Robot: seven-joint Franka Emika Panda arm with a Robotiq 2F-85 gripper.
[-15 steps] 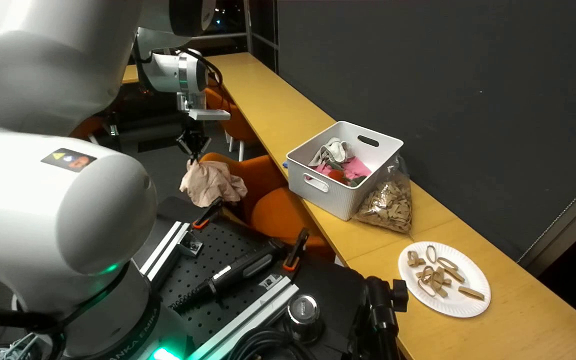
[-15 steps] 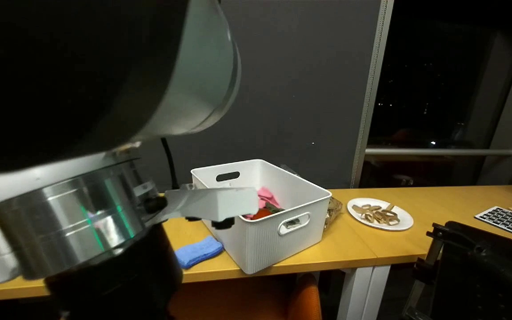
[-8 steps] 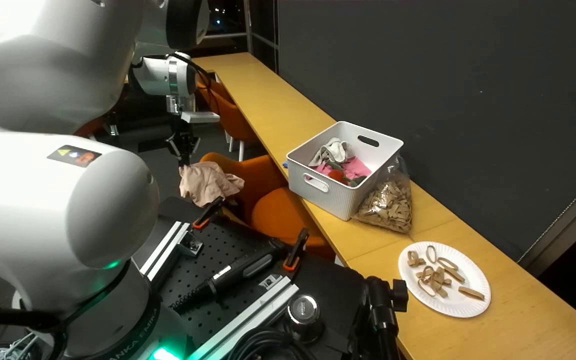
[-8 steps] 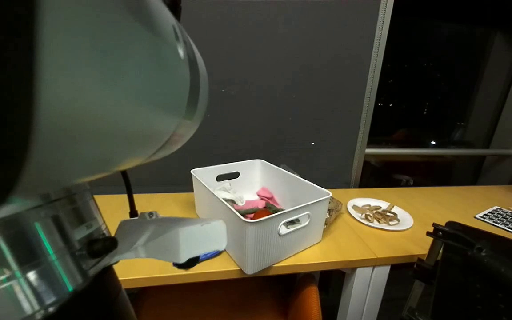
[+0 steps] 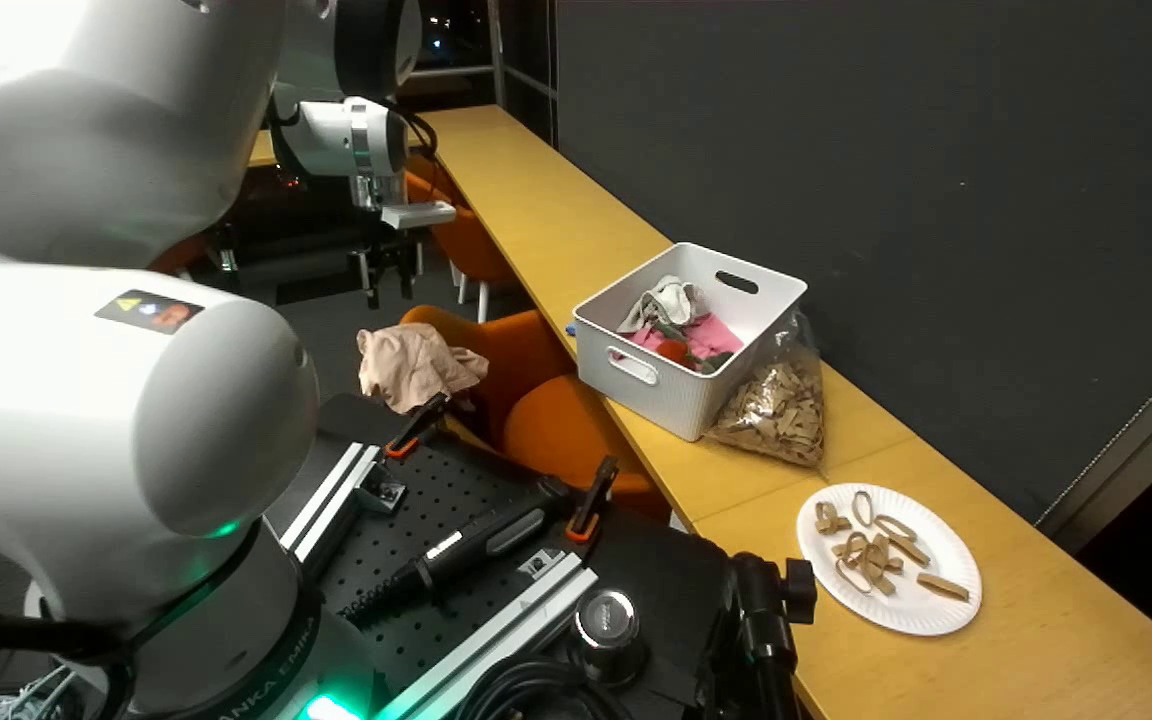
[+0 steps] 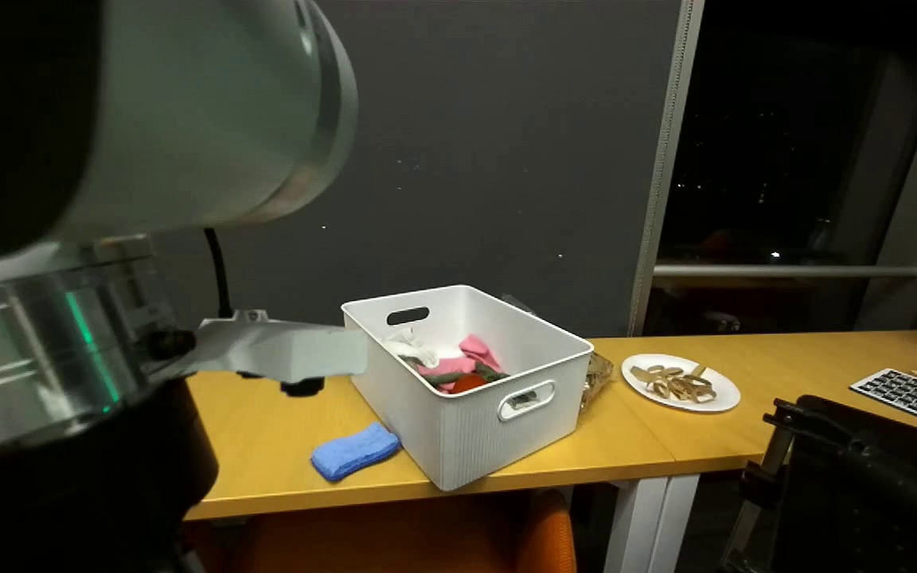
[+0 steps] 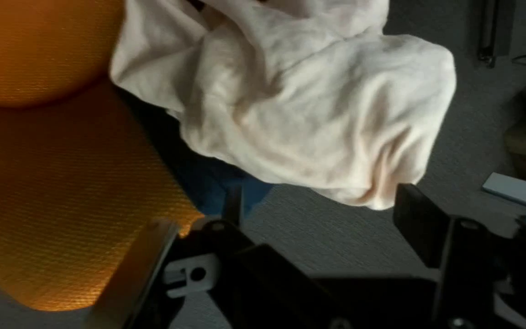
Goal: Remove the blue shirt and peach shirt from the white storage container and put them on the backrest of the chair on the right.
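The peach shirt [image 5: 416, 366] lies draped over the backrest [image 5: 501, 345] of the orange chair beside the table. In the wrist view the peach shirt [image 7: 299, 109] fills the upper middle, and a dark blue cloth, apparently the blue shirt [image 7: 215, 180], shows partly beneath it. Just above the peach shirt my gripper [image 5: 391, 292] stands open, and its jaws are wide apart with only floor seen between them in the wrist view. The white storage container [image 6: 506, 434] sits on the table in both exterior views. In an exterior view the arm hides the shirts.
Pink, pale and dark cloths and an orange-red thing lie in the container. Against it leans a bag of wooden pieces [image 5: 781, 410]. A paper plate [image 5: 921, 620] and a folded light blue cloth [image 6: 355, 451] are on the table. Clamps [image 5: 591, 505] stick up near the chair.
The gripper has opened and let go of the peach shirt, then risen above it. The shirt stays on the backrest, slightly lower and further left than a second ago.
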